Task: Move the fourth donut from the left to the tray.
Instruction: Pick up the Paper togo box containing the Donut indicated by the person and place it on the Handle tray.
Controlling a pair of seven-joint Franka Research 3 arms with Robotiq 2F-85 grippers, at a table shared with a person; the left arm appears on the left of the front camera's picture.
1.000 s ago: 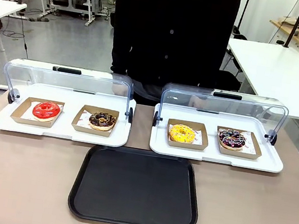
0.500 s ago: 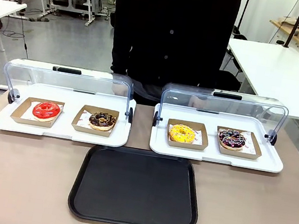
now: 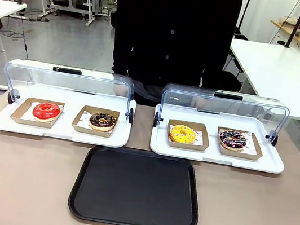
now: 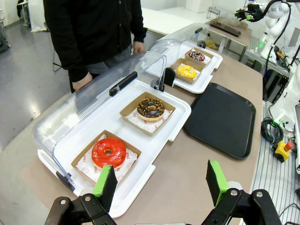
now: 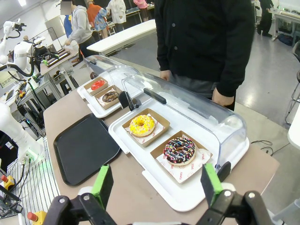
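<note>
plainly, no part of the move had been done. the fourth donut (image 3: 232,139) sat in its brown cardboard holder (image 3: 238,154) at the right end of the right-hand white display tray (image 3: 159,145), just beside the yellow donut (image 3: 183,134), with the clear lid (image 3: 225,104) swung up behind it. the tray (image 3: 136,189) lay on the table in front of the gap between the two display trays, nearer my side, and its black surface carried nothing.

i read the right gripper (image 5: 156,183) as fully spread, its green pads far apart with nothing between them, hanging on the near side of the donut and well apart from it. the left gripper (image 4: 161,180) was spread just as wide and empty, near the red donut (image 4: 108,151) at the other end of the row.

i judged every step outstanding: reach in under the lid, take the donut or its holder, lift it clear of the display tray, and set it on the tray.
</note>
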